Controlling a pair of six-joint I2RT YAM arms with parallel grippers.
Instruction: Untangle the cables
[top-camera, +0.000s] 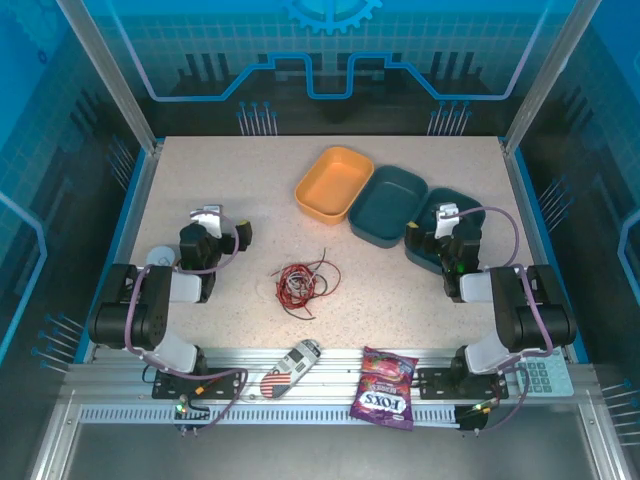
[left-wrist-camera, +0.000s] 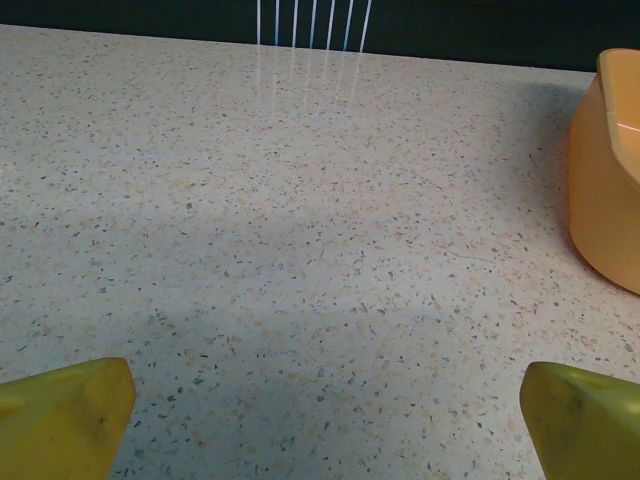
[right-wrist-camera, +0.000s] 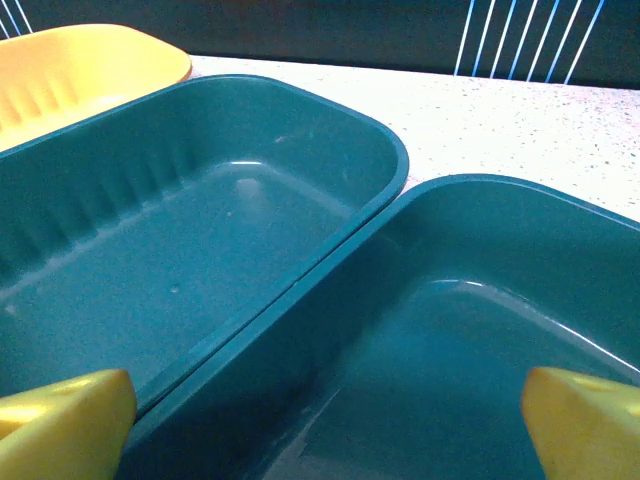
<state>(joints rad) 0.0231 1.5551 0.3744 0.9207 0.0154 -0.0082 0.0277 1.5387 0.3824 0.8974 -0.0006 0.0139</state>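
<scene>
Nothing looks done yet. The cables (top-camera: 303, 282) lie in one knot in the middle of the frame. Your left gripper (left-wrist-camera: 320, 405) and right gripper (right-wrist-camera: 325, 405) are wide open, holding nothing.

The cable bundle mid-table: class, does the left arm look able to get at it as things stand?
Probably yes. The cable bundle lies on bare table to the right of the left arm, with nothing between them. Its jaws stand open and empty, pointing away, so it would have to turn inward.
</scene>
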